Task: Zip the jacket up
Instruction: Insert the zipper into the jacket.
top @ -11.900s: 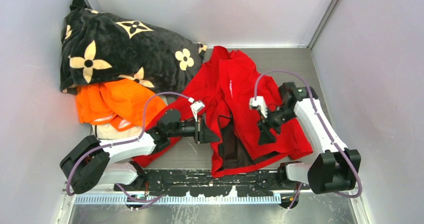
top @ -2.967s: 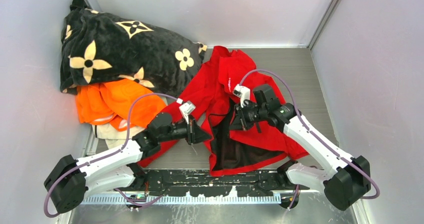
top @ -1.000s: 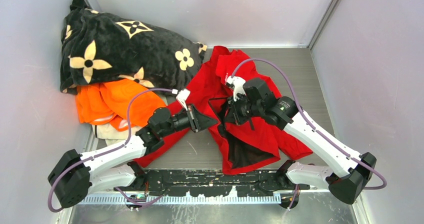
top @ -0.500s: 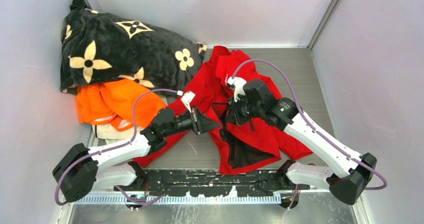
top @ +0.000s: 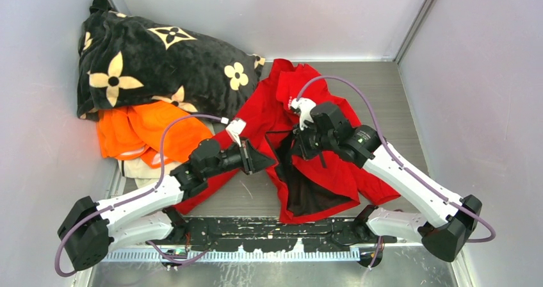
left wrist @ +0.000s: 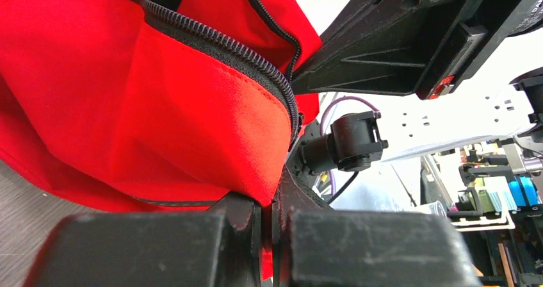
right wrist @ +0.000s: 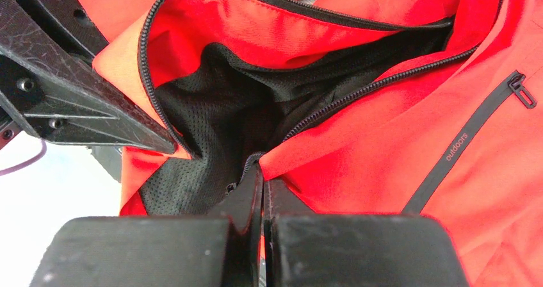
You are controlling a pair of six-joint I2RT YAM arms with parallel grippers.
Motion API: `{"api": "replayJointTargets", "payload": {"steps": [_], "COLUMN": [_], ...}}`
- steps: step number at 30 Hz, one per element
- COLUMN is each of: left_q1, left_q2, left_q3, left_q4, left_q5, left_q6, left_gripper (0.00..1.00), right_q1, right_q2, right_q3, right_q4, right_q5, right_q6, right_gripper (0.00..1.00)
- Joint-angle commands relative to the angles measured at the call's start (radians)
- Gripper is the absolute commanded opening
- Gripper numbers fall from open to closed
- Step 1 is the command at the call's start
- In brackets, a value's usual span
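While left hand [top: 273,163] pinches edge, jacket [top: 279,109] spreads beyond.

- A robotics lab: pale panel walls [top: 333,11] box in a grey wood-grain tabletop [top: 378,85].
- Beyond the cell stand cluttered benches [left wrist: 490,194] of gear and parts.

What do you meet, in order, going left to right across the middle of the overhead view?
In order: orange garment → left gripper, jaws shut on the jacket edge → right gripper, jaws shut on the jacket too → right arm's white link.
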Motion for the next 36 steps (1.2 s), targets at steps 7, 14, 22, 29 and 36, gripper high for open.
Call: {"api": "replayJointTargets", "payload": {"steps": [7, 14, 22, 29, 36], "left_q1": [-0.020, -0.020, -0.020, 0.027, 0.029], "left_q2": [0.012, 0.034, 0.054, 0.024, 0.004], "left_q3": [0.044, 0.001, -0.087, -0.193, -0.254], "left_q4": [0.055, 0.173, 0.401, 0.458, 0.363], "left_q5": [-0.031, -0.073, -0.117, -0.045, -0.060], "left_q6": [0.029, -0.064, -0.162, -0.165, -0.205], "left_gripper": [0.01, 0.04, 0.07, 0.19, 0.19], "right_q1": [0.040, 0.049, 0.047, -0.001, -0.027], "right_q2": [0.025, 0.034, 0.032, -0.010, -0.052], "right_q3": [0.026, 0.031, 0.063, 0.045, -0.022], "right_q4": [0.066, 0.074, 0.072, 0.068, 0.086], "right_q5": [0.038, 0.051, 0.071, 0.049, 0.018], "right_q6": [-0.035, -0.041, -0.048, -0.028, -0.002], "right_gripper": [0.01, 0.01, 0.01, 0.01, 0.01]}}
